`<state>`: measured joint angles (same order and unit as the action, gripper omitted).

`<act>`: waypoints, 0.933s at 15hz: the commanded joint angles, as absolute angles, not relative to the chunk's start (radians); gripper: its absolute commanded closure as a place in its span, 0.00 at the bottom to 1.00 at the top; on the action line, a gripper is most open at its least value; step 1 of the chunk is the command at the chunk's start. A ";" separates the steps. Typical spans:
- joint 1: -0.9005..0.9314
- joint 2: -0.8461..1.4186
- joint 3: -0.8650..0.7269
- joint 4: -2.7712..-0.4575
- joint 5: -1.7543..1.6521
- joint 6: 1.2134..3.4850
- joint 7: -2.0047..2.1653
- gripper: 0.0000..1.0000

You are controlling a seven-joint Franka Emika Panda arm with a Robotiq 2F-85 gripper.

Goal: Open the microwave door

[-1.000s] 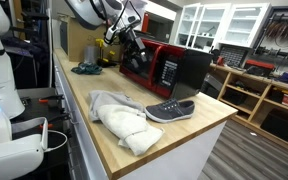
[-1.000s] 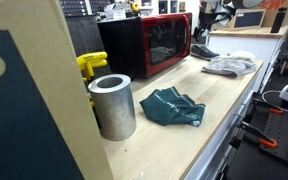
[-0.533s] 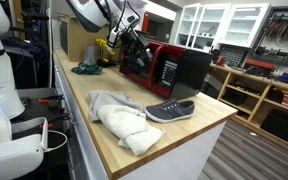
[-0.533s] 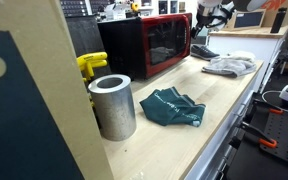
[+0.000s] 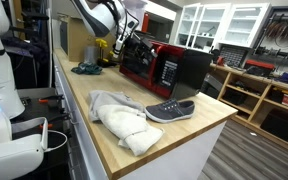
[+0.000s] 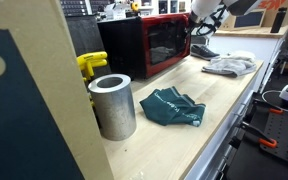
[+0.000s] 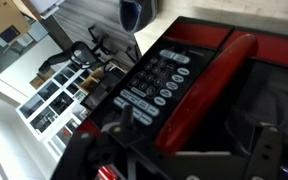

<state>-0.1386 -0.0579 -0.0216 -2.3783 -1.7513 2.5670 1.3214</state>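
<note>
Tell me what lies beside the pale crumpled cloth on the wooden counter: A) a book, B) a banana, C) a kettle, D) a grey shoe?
D: a grey shoe with a white sole lies right beside the pale cloth on the wooden counter.

An exterior view looks down the light wooden surface (image 5: 79, 85) from its near end toward the glossy red boxy microwave (image 5: 156, 66) at mid distance. An exterior view sits low at the opposite end, facing the same microwave (image 6: 149, 42). The wrist view is close above its pale-buttoned control strip (image 7: 156, 82).
</note>
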 commanded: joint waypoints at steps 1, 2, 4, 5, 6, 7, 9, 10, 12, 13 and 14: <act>-0.142 -0.005 -0.026 -2.324 -1.907 2.580 1.454 0.34; -0.142 0.002 -0.026 -2.319 -1.936 2.574 1.476 0.44; -0.141 0.008 -0.025 -2.317 -1.965 2.554 1.503 0.57; -0.117 0.005 -0.045 -2.321 -1.962 2.549 1.502 0.66; -0.113 0.001 -0.045 -2.328 -1.958 2.534 1.502 0.73; -0.108 -0.002 -0.044 -2.335 -1.953 2.524 1.508 0.80; -0.099 -0.006 -0.041 -2.348 -1.943 2.489 1.512 0.83; -0.096 -0.003 -0.039 -2.351 -1.940 2.473 1.515 0.87; -0.093 0.006 -0.038 -2.355 -1.939 2.454 1.521 0.98; -0.093 0.007 -0.038 -2.358 -1.938 2.448 1.521 0.99; -0.093 0.001 -0.038 -2.364 -1.936 2.449 1.514 0.95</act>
